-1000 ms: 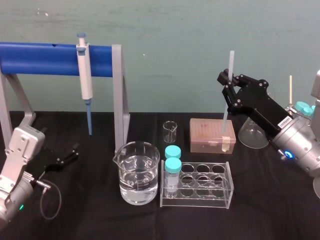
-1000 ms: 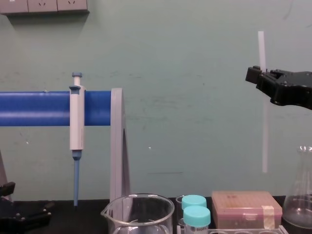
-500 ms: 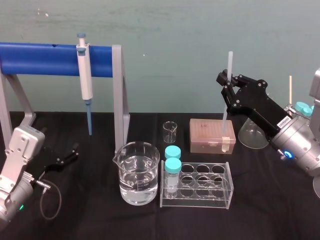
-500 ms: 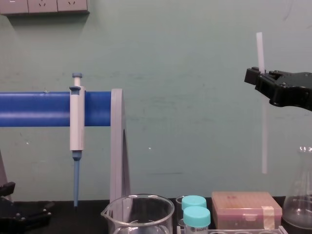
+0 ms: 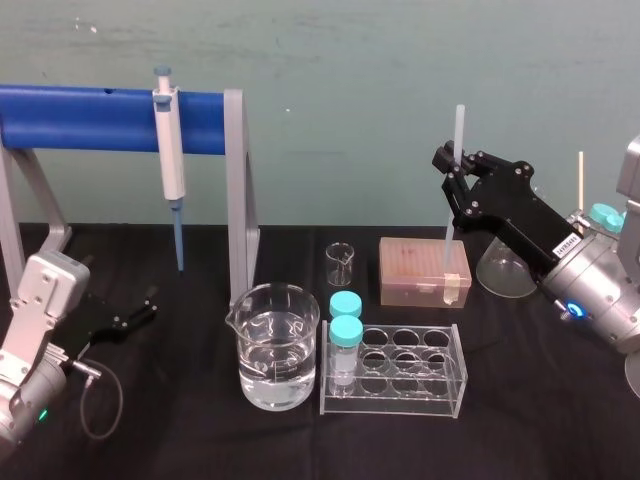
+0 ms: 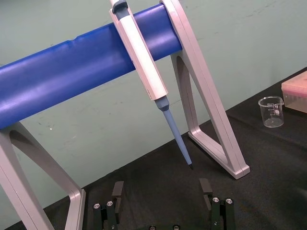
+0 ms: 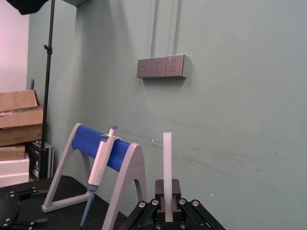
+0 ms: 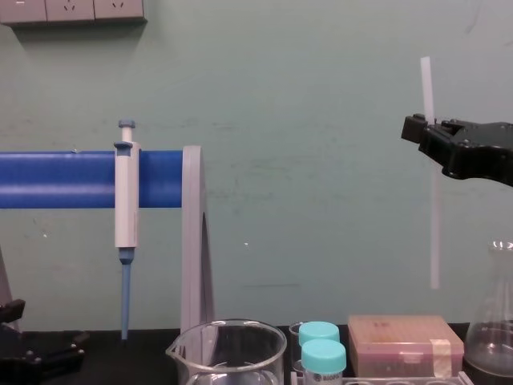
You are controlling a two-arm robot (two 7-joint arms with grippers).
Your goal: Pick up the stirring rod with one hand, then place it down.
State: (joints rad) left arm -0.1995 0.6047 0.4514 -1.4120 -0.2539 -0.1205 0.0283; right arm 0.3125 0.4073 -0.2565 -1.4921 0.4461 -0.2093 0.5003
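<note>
The stirring rod (image 5: 455,190) is a thin translucent white stick held upright in the air, its lower end hanging above the pink box (image 5: 424,270). My right gripper (image 5: 453,166) is shut on the rod about a third of the way down from its top. From the chest view the rod (image 8: 433,216) hangs well above the table, pinched by the black right gripper (image 8: 423,135). The right wrist view shows the rod (image 7: 167,158) rising from between the shut fingers of the right gripper (image 7: 167,199). My left gripper (image 5: 135,315) rests low at the table's left, open and empty.
A large glass beaker (image 5: 278,345) of water stands at the centre front, beside a clear tube rack (image 5: 393,368) with two teal-capped tubes. Behind are a small beaker (image 5: 340,262) and a flask (image 5: 505,270). A pipette (image 5: 170,150) hangs on the blue stand (image 5: 100,118).
The right gripper has sunk slightly with the rod still in it. The left arm has not moved.
</note>
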